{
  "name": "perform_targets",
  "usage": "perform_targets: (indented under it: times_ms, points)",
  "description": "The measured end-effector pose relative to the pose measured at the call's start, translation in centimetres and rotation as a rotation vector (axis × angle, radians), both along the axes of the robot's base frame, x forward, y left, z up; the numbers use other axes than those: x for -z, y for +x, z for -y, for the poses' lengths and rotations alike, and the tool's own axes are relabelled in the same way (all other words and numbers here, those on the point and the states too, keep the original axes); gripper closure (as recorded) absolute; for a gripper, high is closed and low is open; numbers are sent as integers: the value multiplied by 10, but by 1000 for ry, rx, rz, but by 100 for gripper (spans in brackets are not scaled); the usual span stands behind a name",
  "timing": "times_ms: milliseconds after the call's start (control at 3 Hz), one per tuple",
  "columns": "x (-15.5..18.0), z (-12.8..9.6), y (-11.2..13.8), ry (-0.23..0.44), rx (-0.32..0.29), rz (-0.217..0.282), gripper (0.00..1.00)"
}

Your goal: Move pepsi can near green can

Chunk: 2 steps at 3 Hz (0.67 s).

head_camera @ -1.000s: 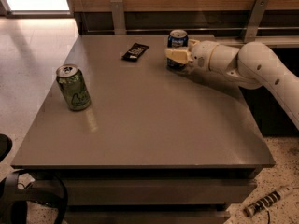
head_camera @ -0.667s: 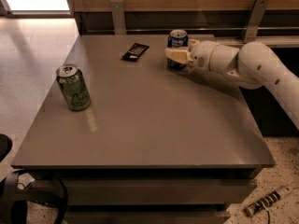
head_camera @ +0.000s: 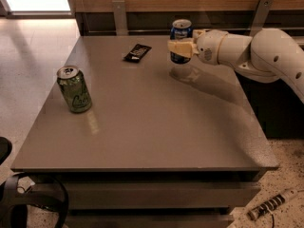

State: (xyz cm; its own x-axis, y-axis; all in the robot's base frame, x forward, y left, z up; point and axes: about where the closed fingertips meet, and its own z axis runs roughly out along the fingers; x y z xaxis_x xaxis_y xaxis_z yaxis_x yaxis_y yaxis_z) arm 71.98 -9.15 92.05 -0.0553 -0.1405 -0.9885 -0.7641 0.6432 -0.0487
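Observation:
The pepsi can (head_camera: 181, 34) is dark blue with a silver top. My gripper (head_camera: 180, 48) is shut on it and holds it upright a little above the grey table (head_camera: 152, 122), at the far right of the tabletop. The white arm reaches in from the right. The green can (head_camera: 74, 89) stands upright near the table's left edge, well apart from the pepsi can.
A small black packet (head_camera: 137, 52) lies flat on the table's far side, left of the gripper. A wooden wall with metal posts runs behind the table. A black chair part (head_camera: 19, 198) and a power strip (head_camera: 270, 204) sit on the floor in front.
My gripper has lifted the pepsi can off the table; it now hangs slightly higher. The green can and the black packet have not moved.

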Motion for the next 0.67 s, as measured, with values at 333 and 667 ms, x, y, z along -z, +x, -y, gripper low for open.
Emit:
perform_targets:
  times_ms: [333,667]
  points:
    - [-20,-28,-43,-6,-30,39,100]
    - [-7,-81,-92,-13,-123,43,100]
